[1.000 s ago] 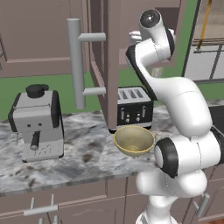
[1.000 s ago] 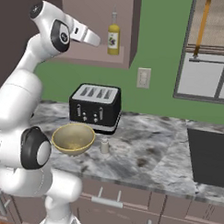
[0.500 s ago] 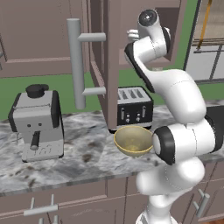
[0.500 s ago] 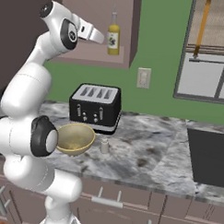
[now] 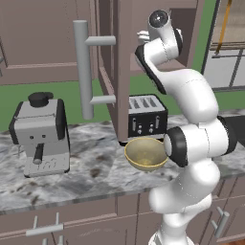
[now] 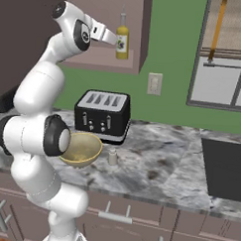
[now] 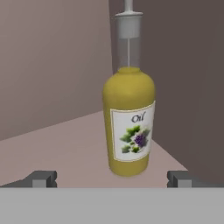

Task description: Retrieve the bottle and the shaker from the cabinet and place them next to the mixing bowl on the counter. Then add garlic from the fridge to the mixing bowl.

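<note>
Arm has swung up and reached further into the open cabinet (image 6: 95, 57) over the last second; base hasn't moved. Gripper (image 6: 110, 37) now sits just short of the oil bottle (image 6: 122, 42), jaws spread wide, nothing held. In the hand view the bottle (image 7: 128, 122) stands upright on the shelf, centred between the fingertips (image 7: 41, 178). Shaker (image 6: 112, 156) is already on the counter (image 6: 160, 169) beside the mixing bowl (image 6: 81, 149). Looks lined up for the bottle grasp next.
</note>
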### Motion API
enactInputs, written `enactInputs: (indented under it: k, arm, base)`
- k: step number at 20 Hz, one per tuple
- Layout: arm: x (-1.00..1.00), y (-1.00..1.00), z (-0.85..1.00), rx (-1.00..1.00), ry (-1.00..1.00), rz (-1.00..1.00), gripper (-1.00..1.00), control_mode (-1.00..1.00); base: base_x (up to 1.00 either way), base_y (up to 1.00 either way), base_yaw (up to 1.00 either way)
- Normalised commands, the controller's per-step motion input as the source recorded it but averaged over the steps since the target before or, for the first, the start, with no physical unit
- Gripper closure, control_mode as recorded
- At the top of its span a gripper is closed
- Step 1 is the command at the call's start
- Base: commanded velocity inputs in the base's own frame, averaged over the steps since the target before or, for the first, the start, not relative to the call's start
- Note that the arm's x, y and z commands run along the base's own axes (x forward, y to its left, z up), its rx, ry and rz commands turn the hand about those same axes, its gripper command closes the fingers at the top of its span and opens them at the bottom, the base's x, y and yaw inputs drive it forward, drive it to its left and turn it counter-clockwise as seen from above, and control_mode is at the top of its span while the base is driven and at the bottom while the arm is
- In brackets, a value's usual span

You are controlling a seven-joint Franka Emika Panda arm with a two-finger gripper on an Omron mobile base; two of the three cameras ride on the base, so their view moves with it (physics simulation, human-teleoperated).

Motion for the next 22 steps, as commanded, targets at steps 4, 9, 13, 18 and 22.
enactInputs:
  k: [4,9,13,18,22]
  arm:
    - [0.37,-0.04,-0.02,0.00,0.00,0.00,-1.00,-1.00]
    - [0.28,-0.09,-0.01,0.00,0.00,0.00,-1.00,-1.00]
    - [0.00,-0.03,0.00,0.00,0.00,-0.08,-1.00,-1.00]
    - [0.00,0.00,0.00,-0.03,0.00,-0.17,-1.00,-1.00]
    - [0.07,0.00,-0.11,-0.04,0.00,-0.14,-1.00,-1.00]
  base:
    - [0.00,0.00,0.00]
    - [0.00,0.00,0.00]
    - [0.00,0.00,0.00]
    - [0.00,0.00,0.00]
    - [0.00,0.00,0.00]
